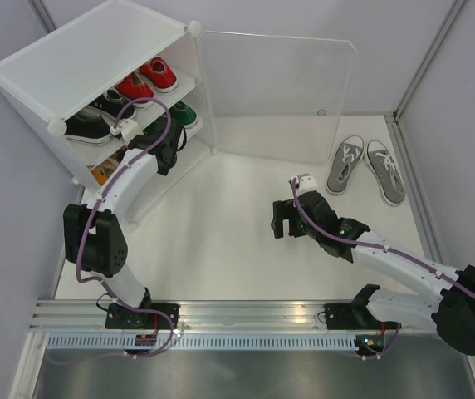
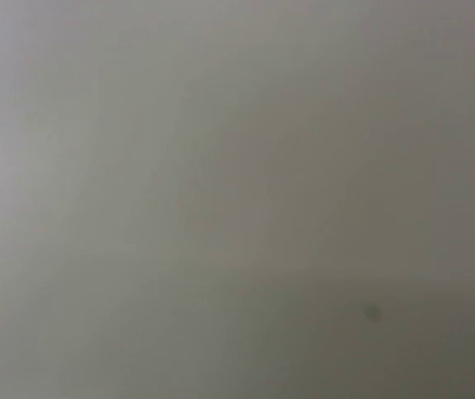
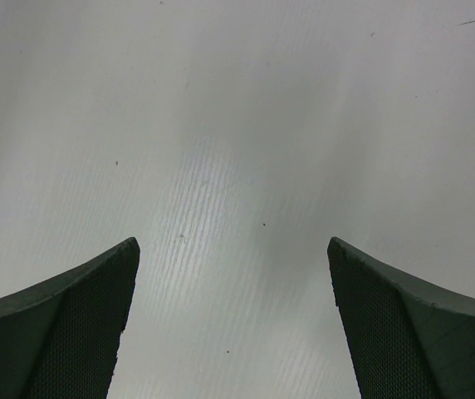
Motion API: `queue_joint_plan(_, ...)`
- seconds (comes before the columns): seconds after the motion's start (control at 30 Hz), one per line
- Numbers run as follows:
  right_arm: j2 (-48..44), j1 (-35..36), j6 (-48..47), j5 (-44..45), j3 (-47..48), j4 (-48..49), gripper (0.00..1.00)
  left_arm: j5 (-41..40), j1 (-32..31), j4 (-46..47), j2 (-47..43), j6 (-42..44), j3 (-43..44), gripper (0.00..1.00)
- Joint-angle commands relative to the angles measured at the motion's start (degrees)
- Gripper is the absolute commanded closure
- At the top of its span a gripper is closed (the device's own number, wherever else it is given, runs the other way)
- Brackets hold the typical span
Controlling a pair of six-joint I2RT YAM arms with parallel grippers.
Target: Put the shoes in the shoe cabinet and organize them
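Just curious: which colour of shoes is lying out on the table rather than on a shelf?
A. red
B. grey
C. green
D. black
B: the grey shoes lie on the table beside the open door panel, while the red shoes, black shoes and green shoes sit on shelves inside the cabinet.

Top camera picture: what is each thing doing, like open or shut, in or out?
door: open
red shoes: in the shoe cabinet, upper shelf
black shoes: in, beside the red
green shoe: in, one shelf down
orange shoe: in, middle shelf
grey shoes: out on the table, upright
left gripper: inside cabinet, jaws hidden
right gripper: open, empty
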Motion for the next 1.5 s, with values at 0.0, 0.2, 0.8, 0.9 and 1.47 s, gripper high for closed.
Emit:
queue_joint_plan(0.0, 0.4, -0.2, -0.8, -1.5, -0.3, 2.3, 0.02, 0.3, 1.4, 5.3, 1.0, 3.3, -1.3, 0.68)
queue_joint_plan(0.2, 1.0, -0.2, -1.0, -2.4, -0.1, 2.3, 0.03, 3.5, 1.6, 5.2, -0.5, 2.9, -2.1, 0.40)
queue_joint_plan(0.8, 1.2, -0.2, -1.6, -3.9, 0.4, 2.3, 0.04, 11.3, 1.3, 2.9, -5.6, -2.0, -6.7, 0.48)
queue_joint_plan(0.9, 1.2, -0.2, -1.6, -3.9, 0.4, 2.3, 0.04, 9.4, 1.8, 1.9, -5.0, -2.1, -5.6, 0.58)
queue_joint_plan(1.47, 1.6, -0.1, -1.8, -3.6, -0.1, 2.7, 0.05, 5.9, 4.2, 1.9, -3.1, -0.7, -2.1, 0.56)
